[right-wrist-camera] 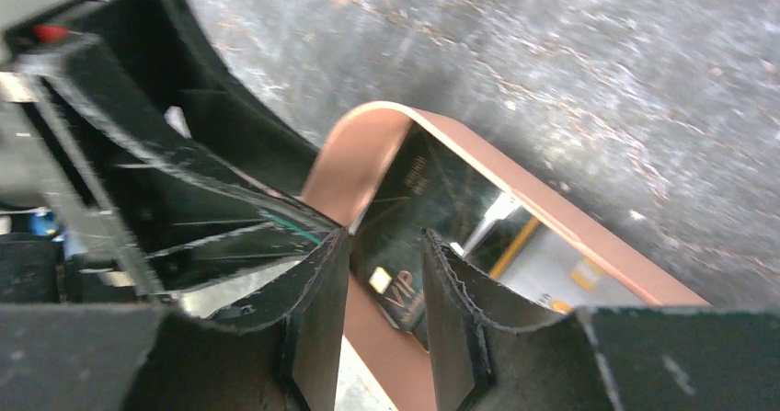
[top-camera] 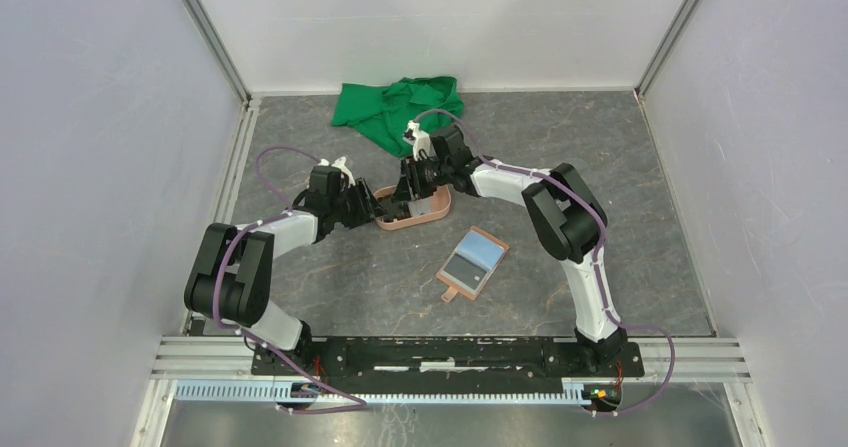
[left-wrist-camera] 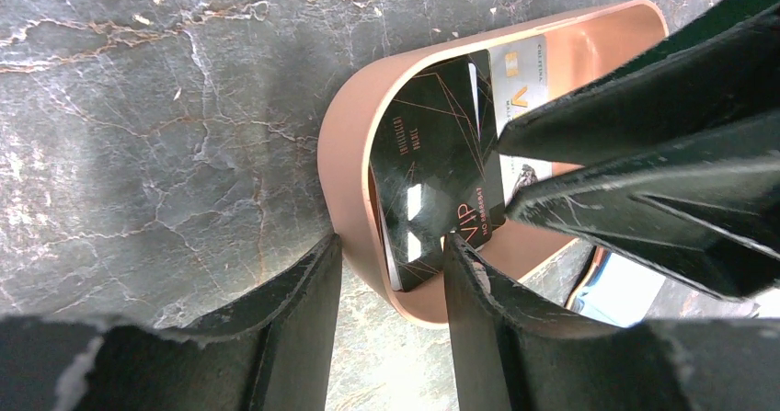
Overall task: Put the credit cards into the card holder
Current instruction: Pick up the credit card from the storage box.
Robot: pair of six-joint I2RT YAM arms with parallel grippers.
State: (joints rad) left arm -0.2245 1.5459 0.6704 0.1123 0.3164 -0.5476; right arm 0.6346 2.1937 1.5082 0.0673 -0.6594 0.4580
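Observation:
A salmon-pink oval tray (top-camera: 432, 213) holds a tilted black VIP card (left-wrist-camera: 432, 154) over a white card (left-wrist-camera: 524, 80). My left gripper (left-wrist-camera: 393, 245) is at the tray's left end: one finger is outside the wall (left-wrist-camera: 345, 154), the other inside by the black card's end. My right gripper (right-wrist-camera: 384, 236) is partly open, with the black card's VIP corner (right-wrist-camera: 400, 287) and the tray wall (right-wrist-camera: 354, 154) between its fingers. Its fingers (left-wrist-camera: 644, 108) reach in from the right in the left wrist view. The tan card holder (top-camera: 462, 285) lies open to the right, a light blue card (top-camera: 485, 252) on it.
A crumpled green cloth (top-camera: 398, 110) lies at the back, just behind the right wrist. Grey walls close in the left, right and back. The arm bases sit on a black rail (top-camera: 440, 352) at the near edge.

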